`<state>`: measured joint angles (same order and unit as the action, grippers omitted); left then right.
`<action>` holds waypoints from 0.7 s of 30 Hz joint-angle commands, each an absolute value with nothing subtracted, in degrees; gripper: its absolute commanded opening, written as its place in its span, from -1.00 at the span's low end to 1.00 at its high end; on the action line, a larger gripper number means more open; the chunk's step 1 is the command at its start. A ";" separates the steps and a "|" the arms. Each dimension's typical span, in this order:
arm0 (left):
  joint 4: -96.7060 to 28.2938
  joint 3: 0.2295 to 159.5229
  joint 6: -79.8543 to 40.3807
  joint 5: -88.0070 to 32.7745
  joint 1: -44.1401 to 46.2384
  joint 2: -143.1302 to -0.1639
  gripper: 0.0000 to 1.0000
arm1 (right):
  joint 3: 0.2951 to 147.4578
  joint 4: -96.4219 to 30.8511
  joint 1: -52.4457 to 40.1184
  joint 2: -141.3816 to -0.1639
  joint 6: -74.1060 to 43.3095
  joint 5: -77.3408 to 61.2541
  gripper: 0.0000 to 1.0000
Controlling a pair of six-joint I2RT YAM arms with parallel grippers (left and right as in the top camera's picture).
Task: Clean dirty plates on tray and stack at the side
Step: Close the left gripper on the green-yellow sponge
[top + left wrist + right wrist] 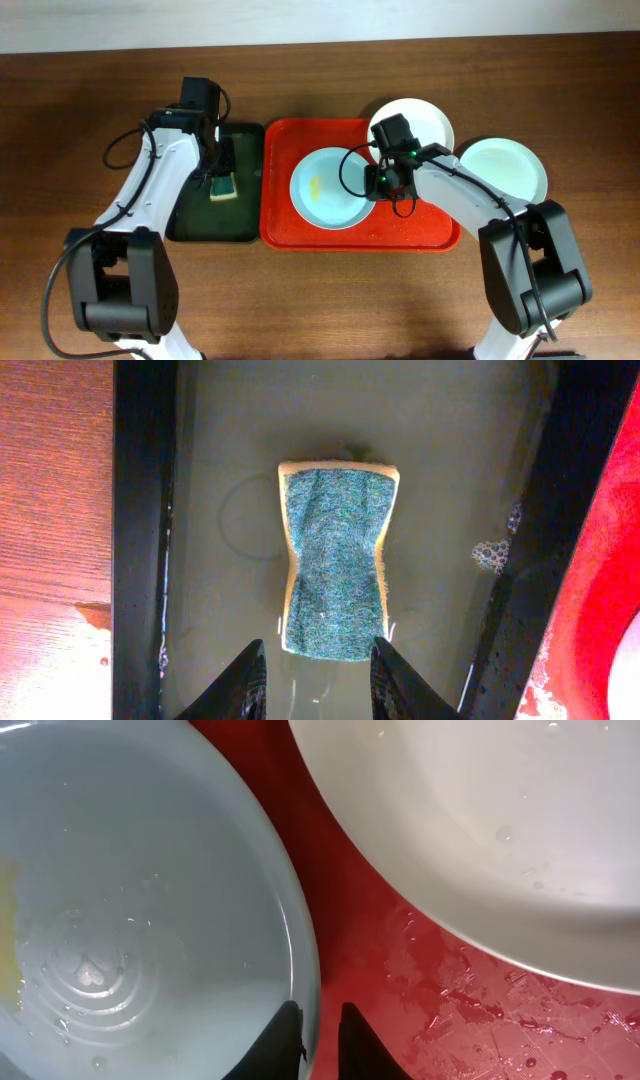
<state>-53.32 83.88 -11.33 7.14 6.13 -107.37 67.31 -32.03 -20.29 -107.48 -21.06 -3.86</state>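
This looks like a robotics lab bench set up as a washing-up station. A left arm [150, 190] and a right arm [470, 195], white and black with loose cables, stand at a bare wooden table [60, 120] by a plain pale wall [300, 20]. On it sit a red tray [280, 230] with a smeared pale blue plate [325, 190] and a dark green tray [190, 225] of soapy water holding a sponge [223, 187].

Plates [325, 187]: three. Two are pale blue-green and one is a white plate [425, 115].
Trays: two. One red tray [430, 230], one dark green tray [195, 225].
Sponge [335, 560]: one.
Tools: two, a left tool [318, 660] and a right tool [320, 1025].
Counter [320, 300]: one.
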 commanded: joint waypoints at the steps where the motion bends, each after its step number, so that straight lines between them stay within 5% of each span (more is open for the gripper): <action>1: -53.43 83.50 -10.39 7.77 6.22 -108.12 -0.35 | 66.78 -31.66 -20.56 -108.18 -21.98 -2.72 -0.70; 21: -53.49 83.40 -10.41 7.75 6.22 -108.16 -0.33 | 66.78 -31.24 -20.56 -108.71 -22.96 -2.72 -0.92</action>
<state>-53.34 83.88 -11.33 7.14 6.13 -107.37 67.31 -31.38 -20.29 -107.96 -22.52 -3.86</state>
